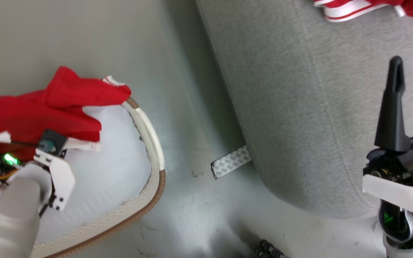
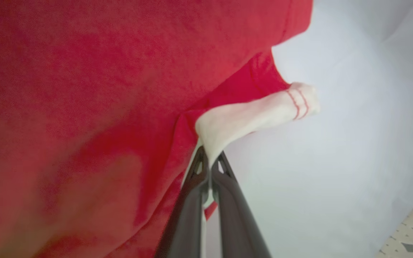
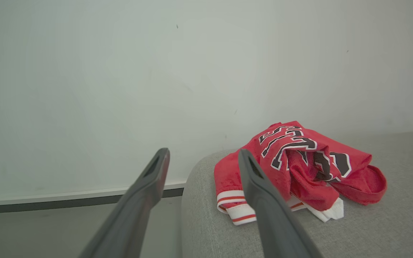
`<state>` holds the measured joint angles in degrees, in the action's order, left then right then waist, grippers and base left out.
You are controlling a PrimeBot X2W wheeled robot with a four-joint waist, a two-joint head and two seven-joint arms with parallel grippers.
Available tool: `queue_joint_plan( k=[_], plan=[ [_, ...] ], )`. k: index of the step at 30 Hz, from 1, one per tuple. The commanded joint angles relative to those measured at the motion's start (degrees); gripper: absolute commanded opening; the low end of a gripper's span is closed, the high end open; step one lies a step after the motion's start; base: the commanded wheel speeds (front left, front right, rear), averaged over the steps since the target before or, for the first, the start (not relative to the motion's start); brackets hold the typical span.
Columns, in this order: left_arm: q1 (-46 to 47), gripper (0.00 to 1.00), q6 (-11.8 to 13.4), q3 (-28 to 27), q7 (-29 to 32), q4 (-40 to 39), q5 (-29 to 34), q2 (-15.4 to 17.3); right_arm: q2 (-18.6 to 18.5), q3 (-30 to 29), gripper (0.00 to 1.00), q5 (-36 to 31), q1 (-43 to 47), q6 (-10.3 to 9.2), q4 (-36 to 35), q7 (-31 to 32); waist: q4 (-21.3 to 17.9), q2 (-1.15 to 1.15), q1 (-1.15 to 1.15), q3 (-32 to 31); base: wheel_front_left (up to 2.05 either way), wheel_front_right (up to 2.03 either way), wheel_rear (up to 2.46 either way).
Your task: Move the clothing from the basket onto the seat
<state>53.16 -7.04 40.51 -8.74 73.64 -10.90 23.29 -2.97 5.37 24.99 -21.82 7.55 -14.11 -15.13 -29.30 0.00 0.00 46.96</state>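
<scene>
Left claw pinches only the white trim of the red garment, which drapes over the basket rim. So thin a bite may slip, or dragging cloth could snag the rim. Right claw gapes over the seat, with the jersey at its far edge.

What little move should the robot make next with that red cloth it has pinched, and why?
Probably lift the left hand straight up. It is shut on the white cuff of the red garment, which lies in the basket and drapes over its rim. The lettered jersey already lies on the seat, so this one must clear the rim first.
</scene>
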Motion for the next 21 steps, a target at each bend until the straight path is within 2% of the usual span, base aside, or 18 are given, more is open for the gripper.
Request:
queue_joint_plan(
  k=[1,2,3,6,13,16,21],
  plan=[
    [-0.9,0.0,-0.1,-0.2,-0.5,0.1,-0.4,0.3,0.1,0.1,1.0,0.6,-0.7,-0.13,0.4,0.0,-0.5,0.0,0.0,-1.1,0.0,0.0,0.0],
    [-1.5,0.0,-0.2,-0.2,-1.2,0.1,-0.8,-0.3,0.1,0.1,1.0,0.4,-1.0,-0.13,0.7,0.0,-0.5,0.0,0.0,-2.1,0.0,0.0,0.0],
    [-2.4,0.0,-0.4,-0.2,-2.3,0.1,-1.7,-2.4,0.1,-0.3,1.0,-0.4,-1.2,-0.13,1.3,0.0,0.5,0.0,0.0,-4.4,0.0,0.0,0.0],
    [-3.4,0.0,-0.4,-0.1,-3.8,-0.3,-2.8,-4.4,0.1,-1.0,1.0,-1.5,-0.9,-0.13,1.9,0.0,2.0,0.0,0.0,-7.1,0.0,0.0,0.0],
    [-7.3,0.0,-0.4,0.9,-6.2,-3.9,-7.2,-12.0,0.0,-2.5,1.0,-5.6,1.3,-0.13,4.2,0.0,8.8,0.0,0.0,-17.7,0.0,0.0,0.0],
    [-9.0,0.0,-0.4,1.6,-6.4,-7.1,-9.6,-13.6,0.0,-2.3,1.0,-7.0,2.2,-0.13,5.5,0.0,12.0,0.0,0.0,-21.9,0.0,0.0,0.0],
    [-11.8,0.0,-0.4,0.8,-6.4,-15.1,-12.6,-14.2,0.0,-1.4,1.0,-8.6,3.9,-0.13,8.0,0.0,17.2,0.0,0.0,-28.0,0.0,0.0,0.0]
  ],
)
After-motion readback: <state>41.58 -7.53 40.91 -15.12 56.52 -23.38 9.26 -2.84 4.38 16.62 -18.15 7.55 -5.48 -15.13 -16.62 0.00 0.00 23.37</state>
